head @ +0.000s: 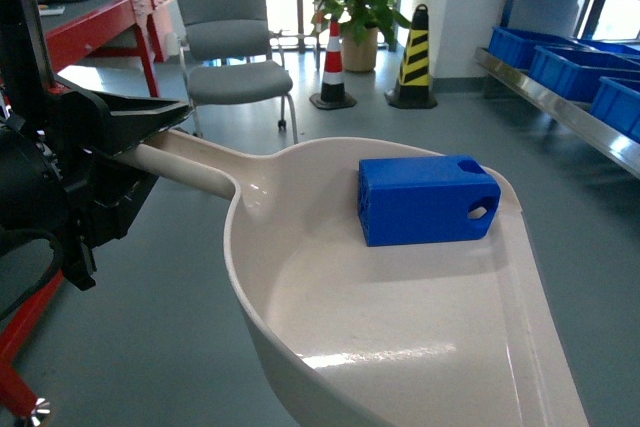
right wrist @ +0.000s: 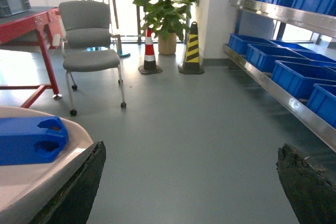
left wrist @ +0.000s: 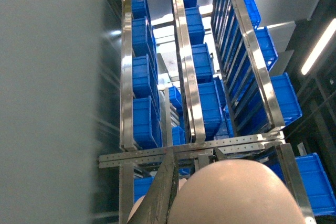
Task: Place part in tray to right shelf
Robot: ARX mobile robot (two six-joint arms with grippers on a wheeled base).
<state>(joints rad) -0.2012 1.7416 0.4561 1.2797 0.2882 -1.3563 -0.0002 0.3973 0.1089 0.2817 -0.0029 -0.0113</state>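
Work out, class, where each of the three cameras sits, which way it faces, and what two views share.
Head: on the robot, looking down at the tray holding the part; left gripper on its handle.
Left wrist: on the left arm, facing the right shelf; tray underside shows.
Right wrist: low, facing across the floor; right gripper fingers apart.
Shared: head and right wrist show the part and chair.

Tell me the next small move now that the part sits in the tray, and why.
Probably turn toward the right shelf, keeping the tray level. The part lies loose near the tray's far rim, the left gripper grips only the handle, and the shelf is off to the right across open floor.
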